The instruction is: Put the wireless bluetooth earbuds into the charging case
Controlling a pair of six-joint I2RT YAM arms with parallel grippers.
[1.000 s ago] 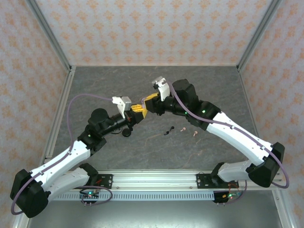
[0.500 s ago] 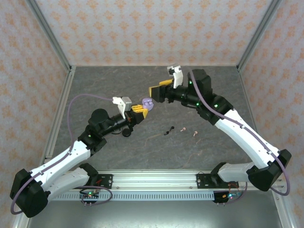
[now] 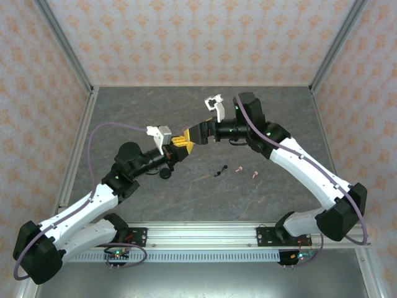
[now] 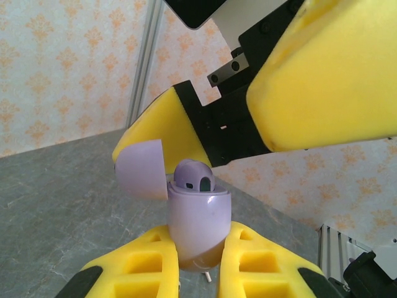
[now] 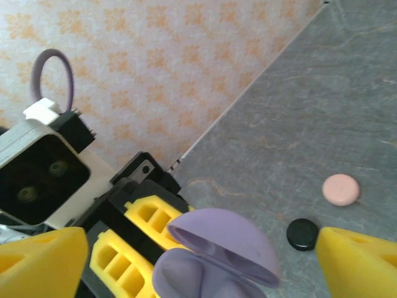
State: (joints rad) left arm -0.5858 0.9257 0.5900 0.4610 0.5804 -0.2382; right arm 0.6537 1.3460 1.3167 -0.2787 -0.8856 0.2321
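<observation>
Lilac earbud (image 4: 194,177) sits in the lilac charging case (image 4: 198,226), its top poking above the rim. The second slot is hidden, can't tell if it is filled. Lid (image 4: 141,169) is hinged open, tipped back off the case. Left claw (image 3: 180,142) is clamped on the lower body of the case and holds it upright, off the worktop (image 3: 186,205). Change: half a second ago the right claw (image 3: 196,133) was pulled back, well clear of the case, with the open case exposed; now it is back in, right at the case. Its jaws are spread wide with nothing in them, one finger behind the lid and the other to the far side of the case. Judgement: the lilac bud looks in, so this return is likely to press it home or flip the lid shut. Two black earbuds and two pale pink earbuds (image 3: 239,169) lie loose on the worktop, well apart from the case on its near-right side, so those pairs are not yet done. Pink puck (image 5: 340,189) and black puck (image 5: 302,234) lie on the worktop below the case, both closed, contents unseen.
</observation>
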